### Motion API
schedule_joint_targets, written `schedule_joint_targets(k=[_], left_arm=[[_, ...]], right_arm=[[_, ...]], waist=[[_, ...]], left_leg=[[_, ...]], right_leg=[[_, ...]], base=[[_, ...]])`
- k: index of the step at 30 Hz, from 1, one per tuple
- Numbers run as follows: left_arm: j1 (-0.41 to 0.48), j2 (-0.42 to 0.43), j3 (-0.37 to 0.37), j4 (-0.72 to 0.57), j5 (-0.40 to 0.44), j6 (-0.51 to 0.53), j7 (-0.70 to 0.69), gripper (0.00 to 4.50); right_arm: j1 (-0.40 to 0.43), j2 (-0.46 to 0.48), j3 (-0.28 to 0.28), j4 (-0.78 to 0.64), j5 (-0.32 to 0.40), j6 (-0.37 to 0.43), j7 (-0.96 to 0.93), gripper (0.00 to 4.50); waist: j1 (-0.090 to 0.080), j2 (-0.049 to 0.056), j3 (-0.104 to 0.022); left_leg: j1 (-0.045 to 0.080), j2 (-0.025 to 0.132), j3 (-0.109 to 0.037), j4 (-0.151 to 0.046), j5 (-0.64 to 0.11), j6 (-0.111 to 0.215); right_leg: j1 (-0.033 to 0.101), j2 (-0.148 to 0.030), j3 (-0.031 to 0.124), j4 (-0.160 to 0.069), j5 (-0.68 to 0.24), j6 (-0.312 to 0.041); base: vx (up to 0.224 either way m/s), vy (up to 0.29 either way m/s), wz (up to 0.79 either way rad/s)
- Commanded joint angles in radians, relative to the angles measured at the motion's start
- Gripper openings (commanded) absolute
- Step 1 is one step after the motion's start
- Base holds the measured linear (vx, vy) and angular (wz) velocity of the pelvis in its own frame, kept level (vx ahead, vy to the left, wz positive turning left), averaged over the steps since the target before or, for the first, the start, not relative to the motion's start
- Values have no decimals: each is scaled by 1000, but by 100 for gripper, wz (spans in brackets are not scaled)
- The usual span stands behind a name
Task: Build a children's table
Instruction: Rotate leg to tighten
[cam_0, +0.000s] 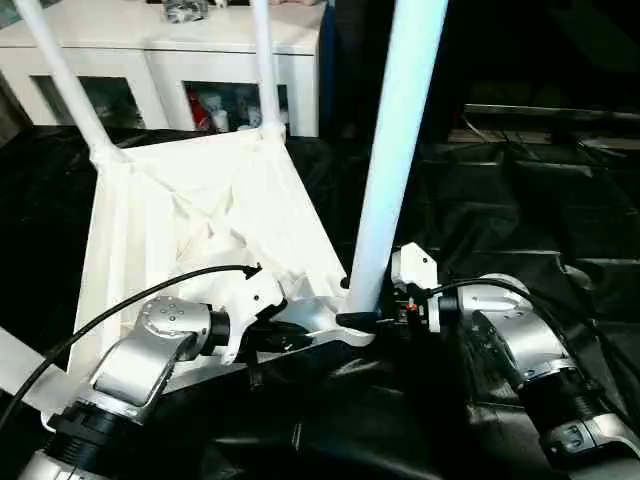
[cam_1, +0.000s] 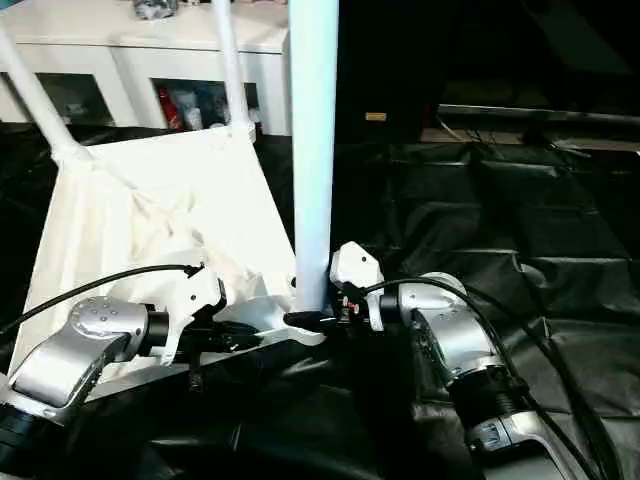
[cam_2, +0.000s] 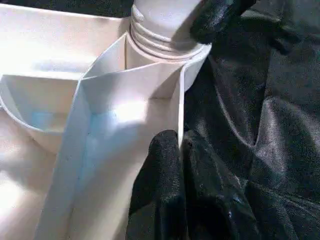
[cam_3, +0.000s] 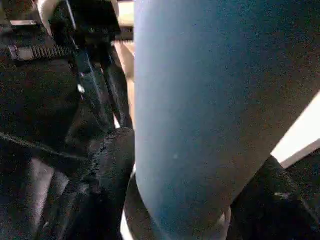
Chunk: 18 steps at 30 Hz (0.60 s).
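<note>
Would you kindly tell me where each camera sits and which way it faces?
Left eye view: on the head, looking down at the upturned white plastic tabletop over both silver forearms.
Right eye view: beside it, same scene, shifted sideways.
Left wrist view: along the left tool, whose black fingers pinch the tabletop's edge wall.
Right wrist view: along the right tool, its fingers either side of the white tube leg.
Shared: both wrist views show that leg's base.
</note>
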<state>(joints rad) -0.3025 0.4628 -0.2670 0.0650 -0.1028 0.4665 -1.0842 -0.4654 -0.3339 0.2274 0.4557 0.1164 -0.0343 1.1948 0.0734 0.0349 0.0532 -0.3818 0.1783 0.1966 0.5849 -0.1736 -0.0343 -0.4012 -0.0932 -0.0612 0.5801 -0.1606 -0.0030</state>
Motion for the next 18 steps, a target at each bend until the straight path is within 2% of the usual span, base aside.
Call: schedule_joint_targets(k=[1, 3, 5, 7, 8, 9, 10, 11, 12, 13, 14, 15, 16, 17, 18], left_arm=[[-24, -5, 4, 16, -1, -6, 33, 0], [-32, -44, 13, 35, 19, 17, 114, 0], [-39, -85, 24, 48, 35, 35, 187, 0], [-42, -114, 33, 55, 40, 46, 231, 0], [-52, -182, 54, 73, 52, 60, 332, 0], [-53, -193, 54, 75, 54, 62, 346, 0], [-55, -276, 52, 86, 73, 72, 446, 0], [-54, -297, 49, 88, 77, 75, 468, 0], [-54, -297, 49, 88, 77, 75, 468, 0], [-54, -350, 38, 95, 89, 78, 527, 0], [-58, -377, 31, 102, 99, 75, 561, 0], [-59, -384, 30, 103, 102, 75, 568, 0], [-61, -402, 23, 102, 104, 73, 578, 0], [-64, -406, 13, 99, 103, 65, 568, 0], [-64, -406, 13, 99, 103, 65, 568, 0]], right_arm=[[26, 6, 39, 22, -18, 4, -2, 229], [53, 43, 17, 19, -21, 54, -92, 215], [72, 75, 6, 26, -40, 62, -179, 208], [79, 97, 0, 40, -61, 57, -246, 206], [93, 149, -12, 64, -92, 63, -378, 204], [96, 159, -15, 67, -95, 67, -401, 204], [116, 235, -17, 65, -105, 114, -517, 204], [121, 256, -14, 63, -109, 128, -545, 204], [121, 256, -14, 63, -109, 128, -545, 204], [132, 309, -2, 54, -121, 168, -608, 204], [132, 341, 10, 51, -119, 174, -619, 204], [132, 347, 13, 50, -119, 174, -622, 204], [127, 362, 27, 49, -126, 161, -630, 204], [118, 371, 26, 50, -116, 149, -629, 237], [118, 371, 26, 50, -116, 149, -629, 257]], waist=[[-3, -4, -58], [-4, -4, -55], [-6, -6, -49], [-10, -7, -45], [-15, -8, -43], [-20, -9, -40], [-29, -13, -33], [-32, -13, -28], [-36, -12, -26], [-49, -9, -20], [-64, -3, -23], [-70, 11, -16], [-71, 19, -14], [-54, 25, -21], [-36, 26, -8]], left_leg=[[25, 52, -24, -78, -290, 33], [26, 52, -23, -80, -301, 29], [31, 51, -27, -84, -366, 1], [31, 50, -30, -87, -400, -15], [34, 49, -34, -89, -432, -27], [36, 48, -34, -89, -450, -33], [47, 42, -40, -86, -512, -44], [51, 43, -43, -86, -533, -49], [57, 39, -45, -83, -562, -53], [70, 34, -53, -79, -636, -57], [67, 35, -63, -87, -677, -63], [68, 44, -74, -108, -757, -67], [42, 64, -80, -151, -853, -74], [9, 82, -80, -185, -878, -81], [-25, 98, -61, -241, -940, -88]], right_leg=[[34, -49, 40, -60, -285, -219], [31, -49, 41, -63, -298, -216], [29, -53, 40, -74, -408, -189], [27, -53, 38, -80, -470, -167], [25, -55, 35, -87, -530, -142], [21, -54, 34, -92, -560, -131], [12, -54, 26, -110, -676, -84], [8, -55, 22, -118, -710, -71], [3, -52, 13, -128, -748, -51], [-1, -45, -11, -143, -802, -13], [17, -44, -29, -147, -778, 3], [30, -34, -48, -145, -732, 6], [70, -20, -56, -97, -621, -8], [111, -24, -29, 0, -484, -34], [128, -9, -21, 70, -400, -51]], base=[[0, 0, 0], [0, 0, 0], [0, 0, 0], [0, 0, 0], [0, 0, 0], [-53, 6, -4], [-62, 10, -3], [-62, 10, -3], [-59, 19, -5], [0, 0, 0], [0, 0, 0], [0, 0, 0], [-69, 27, -2], [-69, 27, -2], [-68, -36, 27]])
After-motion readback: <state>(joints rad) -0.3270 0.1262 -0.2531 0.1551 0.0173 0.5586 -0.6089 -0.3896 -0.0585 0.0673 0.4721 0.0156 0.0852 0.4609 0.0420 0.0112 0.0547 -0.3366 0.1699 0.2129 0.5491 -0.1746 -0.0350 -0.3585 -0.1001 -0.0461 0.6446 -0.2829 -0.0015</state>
